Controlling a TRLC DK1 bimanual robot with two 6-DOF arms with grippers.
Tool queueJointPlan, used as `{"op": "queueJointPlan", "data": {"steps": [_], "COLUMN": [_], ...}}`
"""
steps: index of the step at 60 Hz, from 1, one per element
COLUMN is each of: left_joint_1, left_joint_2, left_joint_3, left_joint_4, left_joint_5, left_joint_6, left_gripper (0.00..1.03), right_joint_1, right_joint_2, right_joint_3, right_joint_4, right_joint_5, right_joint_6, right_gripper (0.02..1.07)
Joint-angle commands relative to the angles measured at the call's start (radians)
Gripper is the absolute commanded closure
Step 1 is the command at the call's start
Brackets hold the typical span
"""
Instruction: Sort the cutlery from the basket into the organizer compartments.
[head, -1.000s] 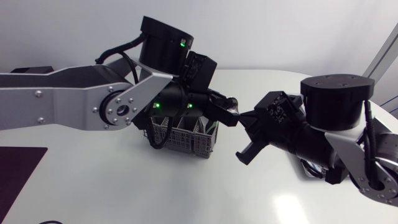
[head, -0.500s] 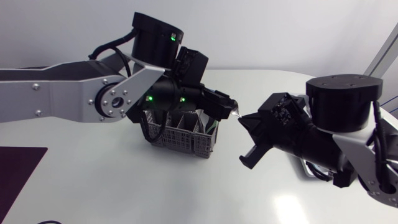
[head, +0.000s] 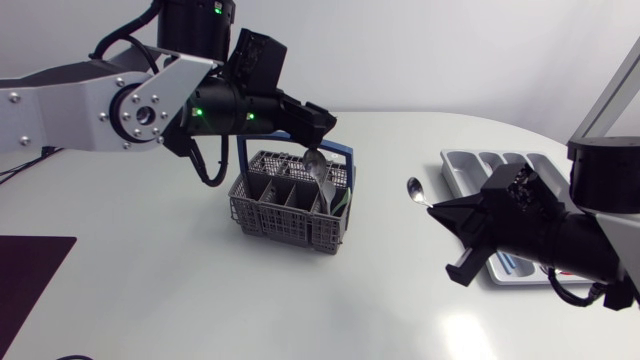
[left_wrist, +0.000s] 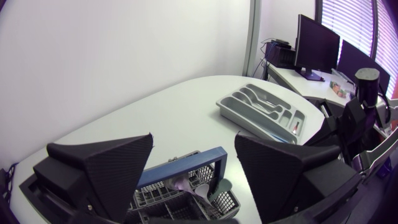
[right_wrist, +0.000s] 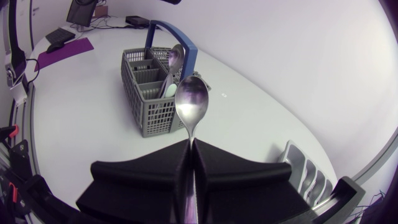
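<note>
Head view: the left gripper (head: 322, 124) hangs above the cutlery basket (head: 270, 215), a grey basket with a blue handle (head: 335, 156) that stands mid-table (head: 180, 300). A second spoon (head: 318, 168) stands upright in the basket. The right gripper (head: 441, 208) holds a spoon (head: 415, 189) clear of the table, between the basket and the grey organizer (head: 462, 165).

Left wrist view: the left gripper (left_wrist: 193, 165) has its fingers (left_wrist: 112, 168) spread wide with nothing between them. The basket (left_wrist: 186, 180) lies under the gap. The organizer (left_wrist: 264, 109) lies well apart, ahead of the gripper.

Right wrist view: the right gripper (right_wrist: 189, 163) is closed narrow on the handle of the spoon (right_wrist: 191, 102), whose bowl points ahead. The basket (right_wrist: 149, 93) stands ahead of the gripper, and the organizer (right_wrist: 305, 174) lies beside it.
</note>
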Motion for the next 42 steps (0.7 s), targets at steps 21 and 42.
{"op": "queueJointPlan", "data": {"steps": [21, 42], "left_joint_1": [-0.012, -0.038], "left_joint_2": [-0.029, -0.020], "left_joint_3": [0.044, 0.033], "left_joint_4": [-0.048, -0.103], "left_joint_5": [-0.005, -0.026], "left_joint_6": [0.157, 0.257], "left_gripper": [0.11, 0.11], "right_joint_1": [-0.397, -0.751], "right_joint_2": [0.012, 0.268], "right_joint_3": [-0.017, 0.110], "right_joint_4": [-0.127, -0.244], "right_joint_5": [-0.279, -0.430], "right_joint_6": [-0.268, -0.613], "right_gripper": [1.00, 1.00]}}
